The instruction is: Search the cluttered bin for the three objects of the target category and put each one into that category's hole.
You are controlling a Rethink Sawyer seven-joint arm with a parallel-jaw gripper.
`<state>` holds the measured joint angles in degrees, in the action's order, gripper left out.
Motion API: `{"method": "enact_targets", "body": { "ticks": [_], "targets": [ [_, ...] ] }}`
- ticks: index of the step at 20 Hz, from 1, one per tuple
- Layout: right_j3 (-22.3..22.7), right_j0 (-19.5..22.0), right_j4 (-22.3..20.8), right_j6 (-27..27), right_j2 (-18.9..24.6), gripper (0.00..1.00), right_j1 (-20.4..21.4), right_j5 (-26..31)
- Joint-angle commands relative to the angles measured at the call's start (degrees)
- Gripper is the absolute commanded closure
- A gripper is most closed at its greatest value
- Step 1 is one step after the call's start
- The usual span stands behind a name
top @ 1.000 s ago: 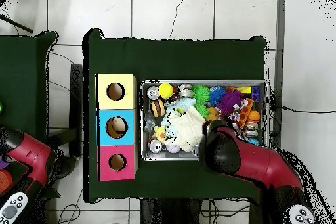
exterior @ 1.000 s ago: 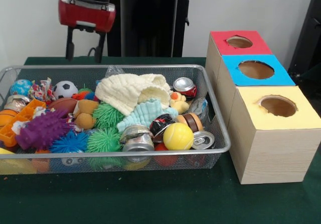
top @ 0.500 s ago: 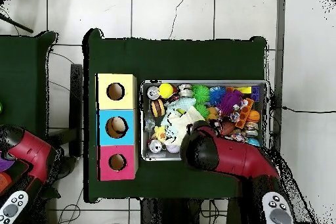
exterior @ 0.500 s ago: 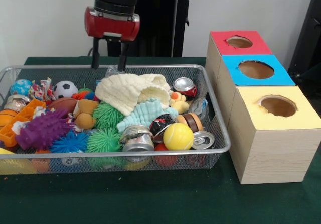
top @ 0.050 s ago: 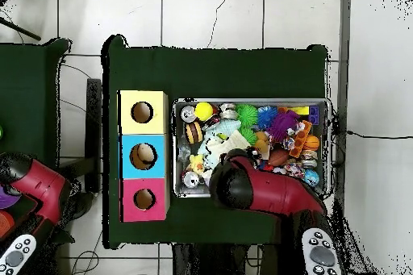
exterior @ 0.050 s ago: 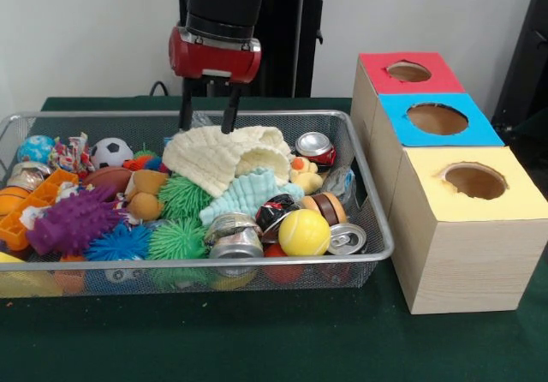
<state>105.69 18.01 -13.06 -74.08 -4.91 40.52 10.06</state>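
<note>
Your gripper [exterior @ 0.050 s ago: 207,129] has swung from the upper left of the frame toward centre and now hangs, fingers apart and empty, just above the folded cream cloth [exterior @ 0.050 s ago: 224,157] at the back of the wire bin [exterior @ 0.050 s ago: 360,195]. You look set to lift soft fabric off the pile. Crushed metal cans [exterior @ 0.050 s ago: 235,237], a smooth yellow ball [exterior @ 0.050 s ago: 304,232] and spiky rubber toys [exterior @ 0.050 s ago: 176,238] crowd the front. The three holed boxes [exterior @ 0.050 s ago: 438,118] stand on the green desk [exterior @ 0.050 s ago: 257,339], frame right.
</note>
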Motion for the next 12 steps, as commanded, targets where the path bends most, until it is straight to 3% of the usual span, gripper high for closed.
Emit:
{"method": "enact_targets", "body": {
  "ticks": [1, 12],
  "targets": [
    [-1.97, -2.43, 3.82, -15.17, -1.22, 0.0, -3.8, -1.88],
    [-5.75, -11.3, 9.77, -17.47, -7.65, 0.0, -9.7, -3.25]
  ]
}}
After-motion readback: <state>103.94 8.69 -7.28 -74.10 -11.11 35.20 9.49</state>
